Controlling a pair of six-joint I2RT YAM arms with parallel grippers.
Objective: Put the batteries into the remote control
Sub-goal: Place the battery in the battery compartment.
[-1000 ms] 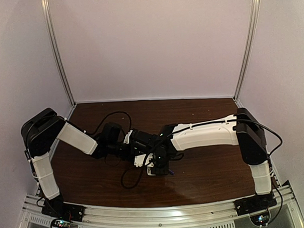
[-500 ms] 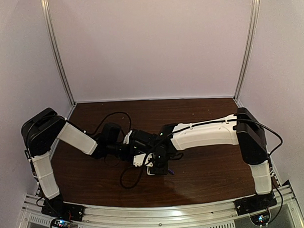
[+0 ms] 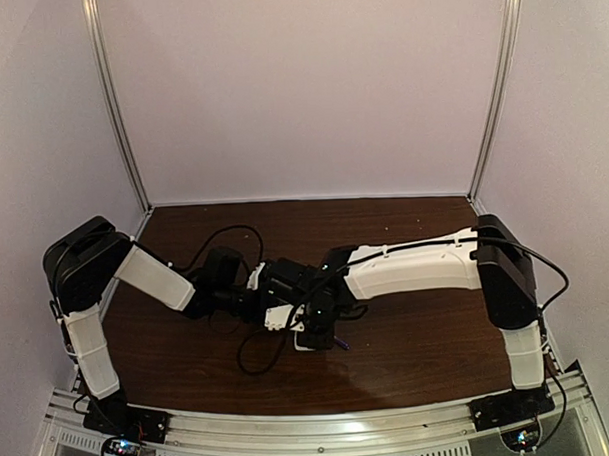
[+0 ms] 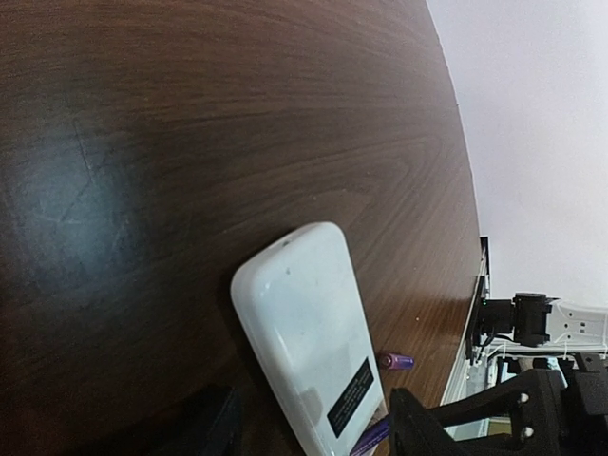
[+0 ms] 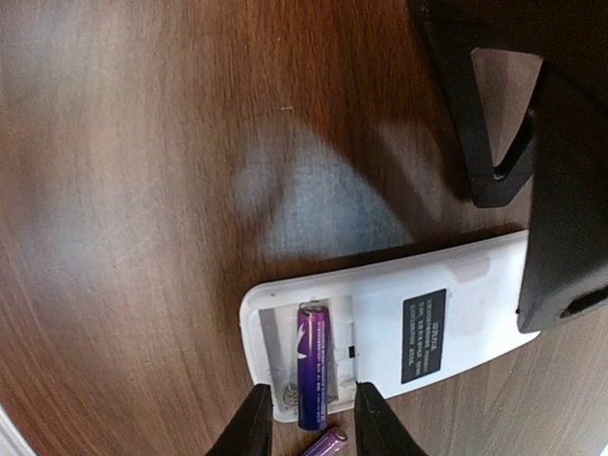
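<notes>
The remote control (image 5: 399,323) lies white face up on the wooden table (image 5: 142,142), with its open recess directly under the right gripper (image 5: 313,420). The battery in the recess (image 5: 313,361) lies in line between the right jaws, which stand narrowly parted on either side without touching it. Its near end pokes just past the remote's long edge. The loose battery (image 5: 326,444) rests on the table just beyond that edge, also within the gap of those jaws. The left gripper (image 4: 318,427) straddles the remote's other half with its jaws partly spread; whether they actually pinch it cannot be told.
</notes>
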